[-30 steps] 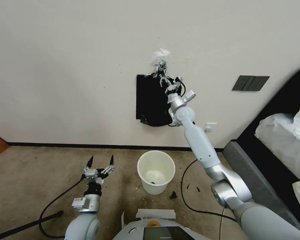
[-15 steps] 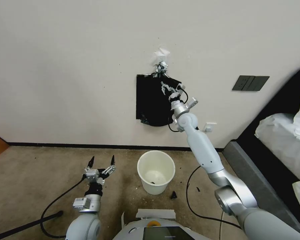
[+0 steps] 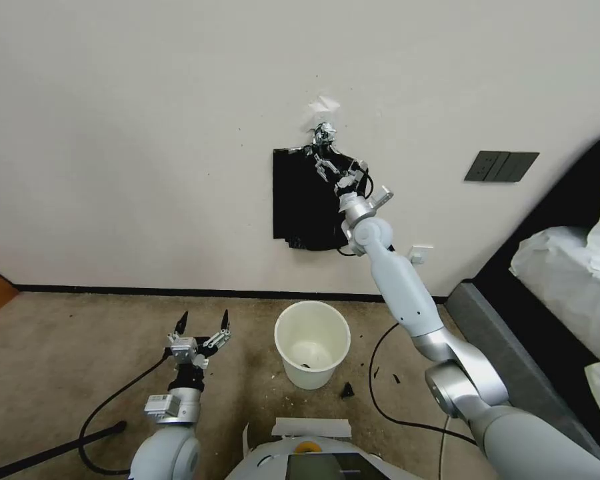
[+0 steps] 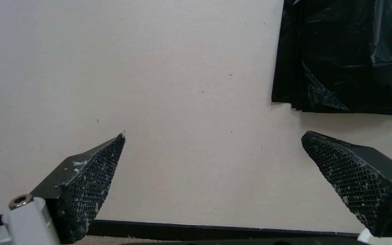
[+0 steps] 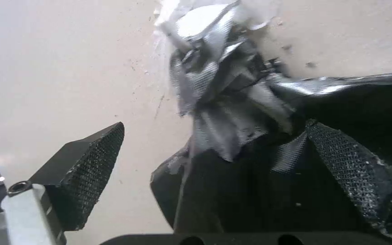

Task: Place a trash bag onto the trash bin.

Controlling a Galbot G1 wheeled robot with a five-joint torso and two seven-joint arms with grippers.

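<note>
My right gripper [image 3: 327, 163] is up at the wall, jaws spread around nothing, at the top edge of the black bag bundle [image 3: 307, 203] just under its crumpled, shiny gathered top. At six o'clock from the bundle, the trash bin [image 3: 312, 352] stands on open floor. My left gripper [image 3: 202, 325] waits low at nine o'clock from the bin, jaws spread.
</note>
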